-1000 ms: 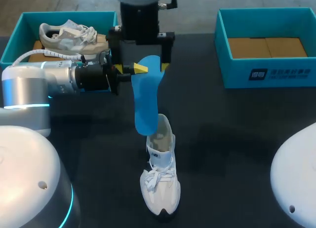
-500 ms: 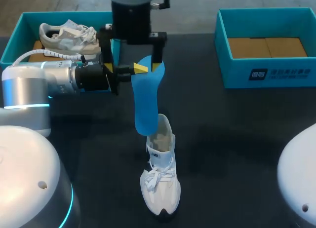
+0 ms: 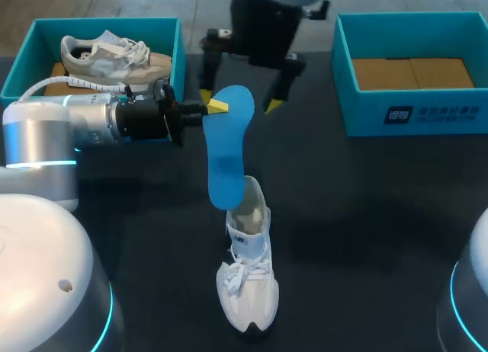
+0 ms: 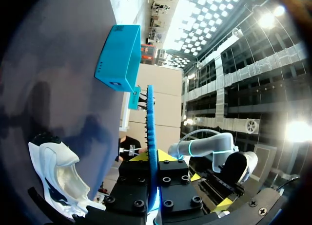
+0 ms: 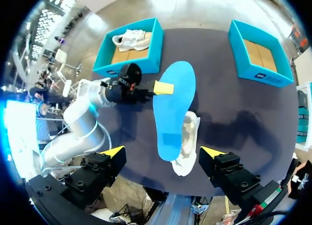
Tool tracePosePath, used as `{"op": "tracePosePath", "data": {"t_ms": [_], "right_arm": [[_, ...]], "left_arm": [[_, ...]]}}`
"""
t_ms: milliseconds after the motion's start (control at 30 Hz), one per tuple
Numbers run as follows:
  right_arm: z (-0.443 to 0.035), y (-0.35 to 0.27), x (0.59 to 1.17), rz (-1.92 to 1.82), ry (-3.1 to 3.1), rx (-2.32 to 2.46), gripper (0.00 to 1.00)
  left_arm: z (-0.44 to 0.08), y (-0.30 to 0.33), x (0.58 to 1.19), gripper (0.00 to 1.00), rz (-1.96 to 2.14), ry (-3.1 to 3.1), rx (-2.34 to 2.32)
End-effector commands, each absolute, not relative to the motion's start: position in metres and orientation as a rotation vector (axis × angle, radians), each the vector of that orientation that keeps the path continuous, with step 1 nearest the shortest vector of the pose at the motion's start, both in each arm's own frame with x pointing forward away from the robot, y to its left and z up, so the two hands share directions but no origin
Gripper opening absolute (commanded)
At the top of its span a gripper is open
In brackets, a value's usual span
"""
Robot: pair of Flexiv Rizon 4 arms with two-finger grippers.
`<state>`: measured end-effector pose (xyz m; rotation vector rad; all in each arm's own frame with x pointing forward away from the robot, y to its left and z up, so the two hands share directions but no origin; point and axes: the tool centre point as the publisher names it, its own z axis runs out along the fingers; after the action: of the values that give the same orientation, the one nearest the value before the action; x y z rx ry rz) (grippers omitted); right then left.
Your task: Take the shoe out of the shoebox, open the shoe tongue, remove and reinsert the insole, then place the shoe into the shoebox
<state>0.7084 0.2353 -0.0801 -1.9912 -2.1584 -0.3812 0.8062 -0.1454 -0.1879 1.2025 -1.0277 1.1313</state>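
My left gripper point(image 3: 214, 106) is shut on the top edge of a blue insole point(image 3: 227, 150), which hangs upright with its lower end just above the heel opening of a white shoe point(image 3: 248, 272). The shoe stands on the dark table, toe toward me. In the left wrist view the insole point(image 4: 150, 132) shows edge-on between my left gripper's point(image 4: 152, 159) yellow tips, with the shoe point(image 4: 58, 176) beside it. My right gripper point(image 3: 239, 97) hangs open higher up, behind the insole, empty. From the right wrist view, my right gripper point(image 5: 161, 154) looks down on the insole point(image 5: 173, 108) and shoe point(image 5: 189, 137).
A teal shoebox point(image 3: 177, 43) at the back left holds a beige and white shoe point(image 3: 107, 56). A second teal shoebox point(image 3: 412, 108) at the back right shows only its cardboard floor. Bare dark tabletop lies on both sides of the white shoe.
My right gripper has lifted and swung to the right, away from the insole's top. The left gripper, insole and white shoe have stayed in place.
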Motion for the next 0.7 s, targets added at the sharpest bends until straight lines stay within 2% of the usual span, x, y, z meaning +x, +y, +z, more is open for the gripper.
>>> {"op": "tracePosePath", "data": {"t_ms": [33, 700], "right_arm": [[-0.091, 0.206, 0.709, -0.876, -1.769, -1.550, 1.00], [-0.105, 0.192, 0.709, -1.042, -1.587, -1.293, 1.00]], "left_arm": [[-0.187, -0.145, 0.806, 0.00, 1.130, -1.030, 1.205], [-0.187, -0.145, 0.806, 0.00, 1.130, -1.030, 1.205]]}}
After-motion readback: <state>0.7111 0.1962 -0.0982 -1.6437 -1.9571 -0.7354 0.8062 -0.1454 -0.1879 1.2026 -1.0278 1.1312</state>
